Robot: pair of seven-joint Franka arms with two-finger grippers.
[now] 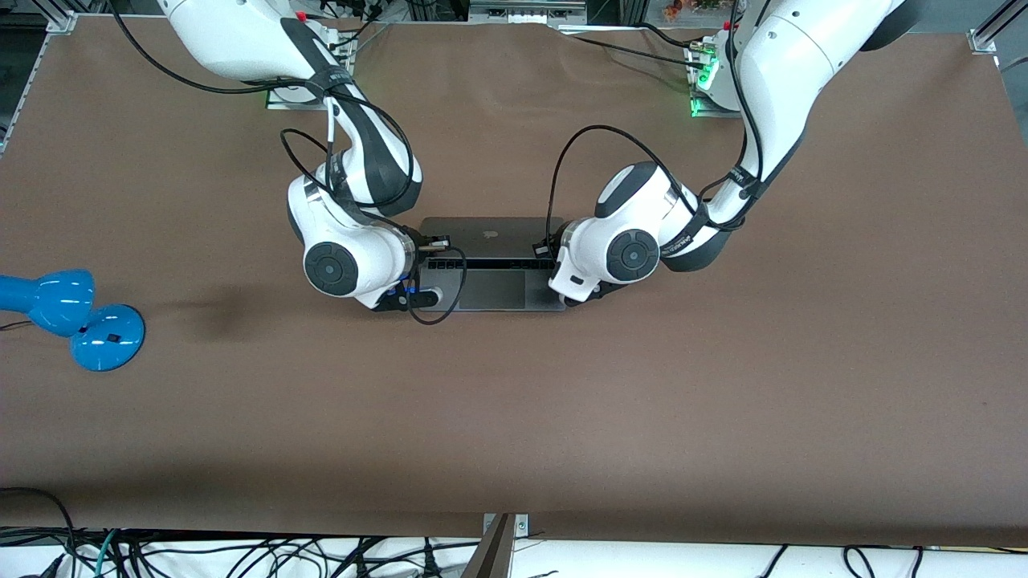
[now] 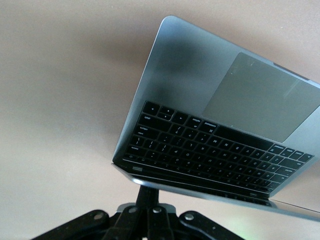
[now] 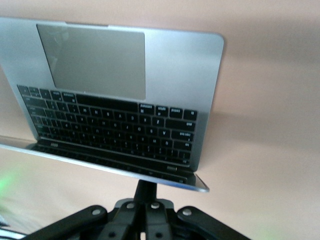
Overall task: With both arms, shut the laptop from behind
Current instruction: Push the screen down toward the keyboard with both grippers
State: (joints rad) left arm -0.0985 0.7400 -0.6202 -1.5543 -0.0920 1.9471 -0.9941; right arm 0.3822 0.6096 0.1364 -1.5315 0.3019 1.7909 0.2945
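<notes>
Laptop (image 1: 491,265): on the brown table (image 1: 562,417), near the middle, somewhat closer to the edge where the arm bases stand than to the front-camera edge. Lid partly lowered, tilted forward over the keyboard; logo side faces up in the front view. Trackpad and a strip of keys show past the lid's free edge.
Laptop in wrist views: keyboard and trackpad seen under the lid edge (image 2: 200,145) (image 3: 125,100); lid edge runs as a thin metal line across each view.
Left gripper (image 1: 548,250): at the lid's corner toward the left arm's end of the table, against the lid's upper edge. In the left wrist view it (image 2: 145,192) shows as one narrow dark stem meeting the lid edge; fingers drawn together.
Right gripper (image 1: 430,241): at the lid's corner toward the right arm's end, against the lid edge. In the right wrist view it (image 3: 145,187) shows the same single stem touching the lid edge; fingers drawn together.
Lamp (image 1: 72,313): blue, at the table edge on the right arm's end, well apart from the laptop.
</notes>
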